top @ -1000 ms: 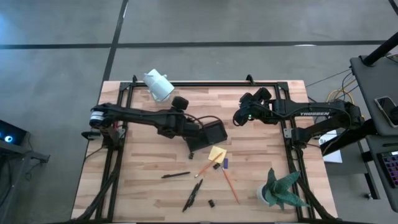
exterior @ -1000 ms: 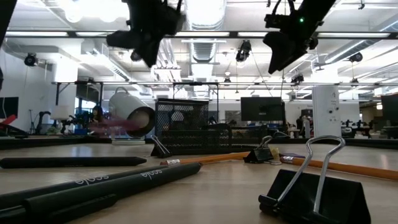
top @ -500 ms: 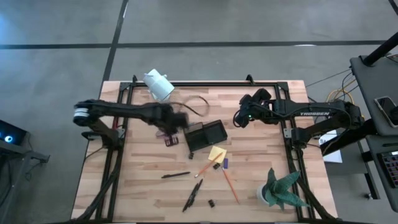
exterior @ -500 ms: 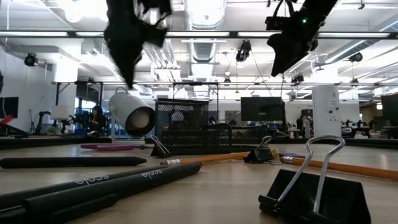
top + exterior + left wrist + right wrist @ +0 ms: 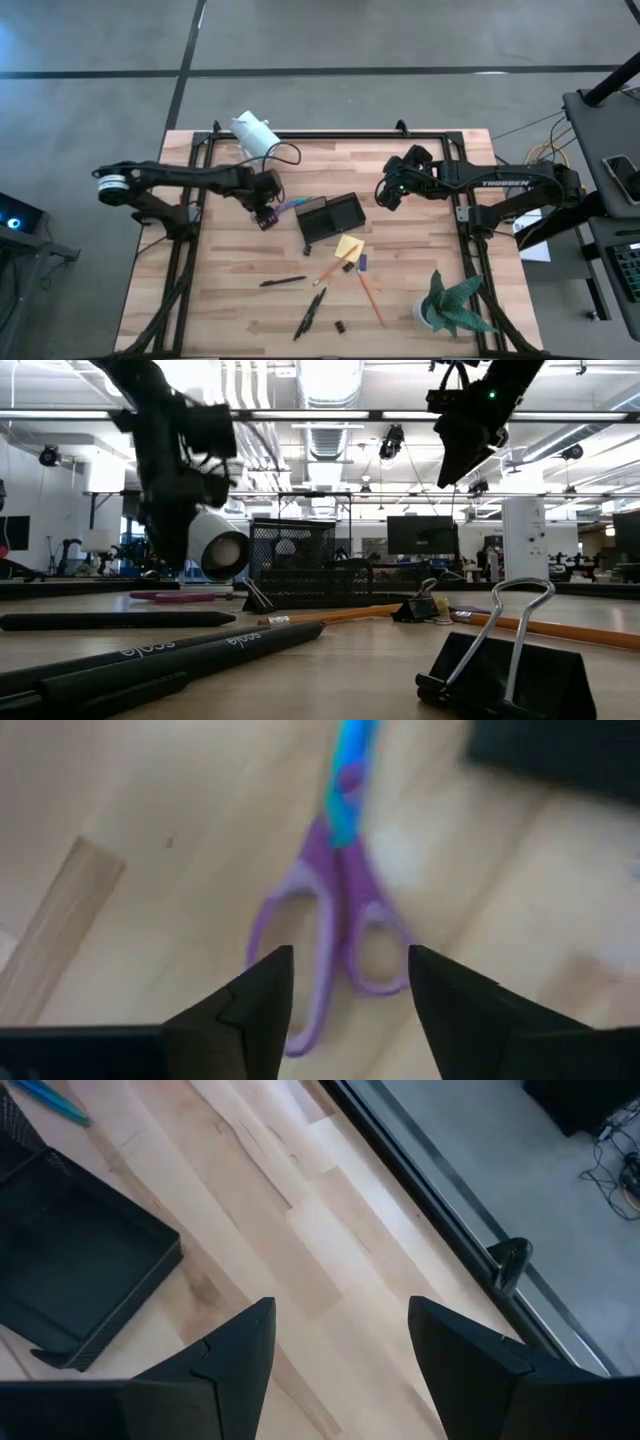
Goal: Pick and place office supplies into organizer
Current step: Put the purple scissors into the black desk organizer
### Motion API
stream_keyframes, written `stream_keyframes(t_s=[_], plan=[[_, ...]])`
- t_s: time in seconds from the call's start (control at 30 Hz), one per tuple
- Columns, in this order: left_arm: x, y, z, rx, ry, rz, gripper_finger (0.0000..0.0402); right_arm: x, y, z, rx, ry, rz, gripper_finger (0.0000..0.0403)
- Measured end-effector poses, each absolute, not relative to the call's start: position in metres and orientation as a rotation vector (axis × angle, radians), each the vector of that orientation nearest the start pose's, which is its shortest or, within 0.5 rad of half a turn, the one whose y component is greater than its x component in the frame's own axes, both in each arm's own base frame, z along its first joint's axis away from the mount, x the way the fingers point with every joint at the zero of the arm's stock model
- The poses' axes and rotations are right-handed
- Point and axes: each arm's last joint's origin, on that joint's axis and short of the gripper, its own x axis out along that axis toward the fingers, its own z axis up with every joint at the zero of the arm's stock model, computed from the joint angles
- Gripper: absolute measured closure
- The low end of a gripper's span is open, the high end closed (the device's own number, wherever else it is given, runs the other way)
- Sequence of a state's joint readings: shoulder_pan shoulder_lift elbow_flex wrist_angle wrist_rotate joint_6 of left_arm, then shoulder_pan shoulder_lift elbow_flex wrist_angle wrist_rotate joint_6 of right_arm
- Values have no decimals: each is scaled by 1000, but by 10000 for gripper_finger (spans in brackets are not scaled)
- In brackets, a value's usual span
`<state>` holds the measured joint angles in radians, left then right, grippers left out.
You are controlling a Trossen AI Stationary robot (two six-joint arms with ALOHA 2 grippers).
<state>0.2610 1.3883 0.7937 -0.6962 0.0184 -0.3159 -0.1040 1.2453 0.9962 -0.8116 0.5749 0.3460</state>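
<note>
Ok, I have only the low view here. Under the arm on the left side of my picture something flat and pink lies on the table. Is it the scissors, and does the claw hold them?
Observer: Yes, the scissors. They lie flat on the table; the left claw hangs open just above their purple handles, not gripping.
Operator: Are they inside the organizer?
Observer: No. From above they lie outside the organizer, on its left, blades pointing toward it.
Operator: And the other arm?
Observer: The right claw hovers open, holding nothing, to the right of the organizer.
</note>
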Motion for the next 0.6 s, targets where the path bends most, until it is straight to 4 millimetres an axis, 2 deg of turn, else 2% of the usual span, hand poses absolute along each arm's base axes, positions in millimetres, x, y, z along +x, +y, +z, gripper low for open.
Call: stream_keyframes(t_s=[0.2,0.5,0.6], plan=[[233,62,162,-401,1326,377,252,230,-40,270,80,915,-801,181],[245,65,140,-392,1359,389,279,229,-40,270,93,910,-809,181],[246,66,133,-376,1390,390,300,229,-40,270,92,911,-810,181]])
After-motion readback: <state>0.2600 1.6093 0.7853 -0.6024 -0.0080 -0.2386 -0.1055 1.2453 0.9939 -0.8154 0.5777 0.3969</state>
